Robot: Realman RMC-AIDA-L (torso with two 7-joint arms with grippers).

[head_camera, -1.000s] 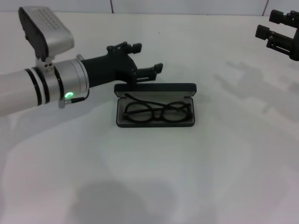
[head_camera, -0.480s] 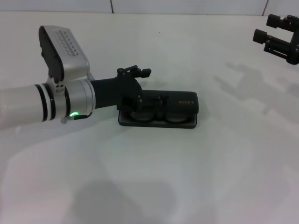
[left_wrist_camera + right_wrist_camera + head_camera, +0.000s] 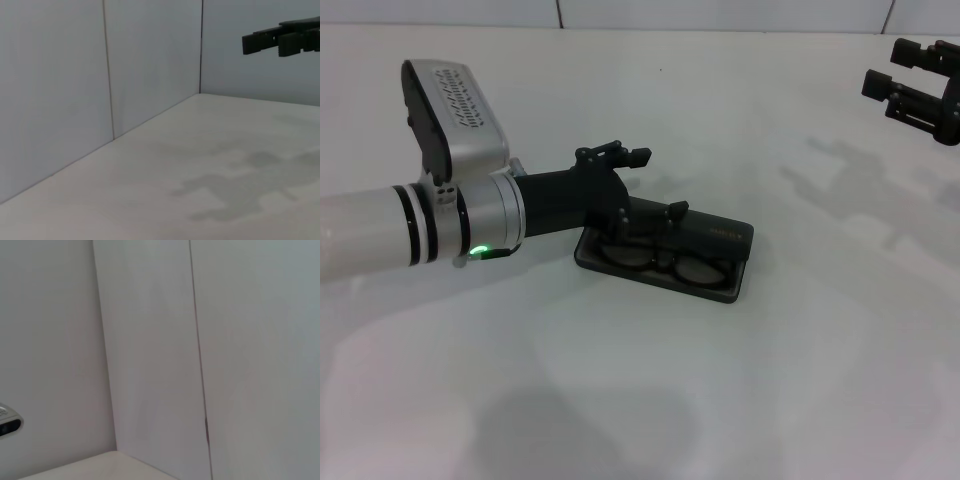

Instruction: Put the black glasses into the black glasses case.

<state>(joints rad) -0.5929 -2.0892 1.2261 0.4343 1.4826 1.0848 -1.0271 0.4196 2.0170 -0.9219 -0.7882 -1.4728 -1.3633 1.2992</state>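
Left gripper [image 3: 645, 185] presses the rectangular black hinged glasses case [image 3: 720, 262], fingers spread!
Thin black-framed glasses [image 3: 665, 263] show inside; right gripper [image 3: 905, 85] parked far off, fingers released.

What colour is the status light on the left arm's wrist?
Green; the light shows best in the head view, near the glasses case.

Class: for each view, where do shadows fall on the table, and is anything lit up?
Head view: soft grey shadows on the table, right of the black glasses case and below the left arm; its green light glows. Left wrist view: blotchy shadow under the right end effector. Right wrist view: plain walls.
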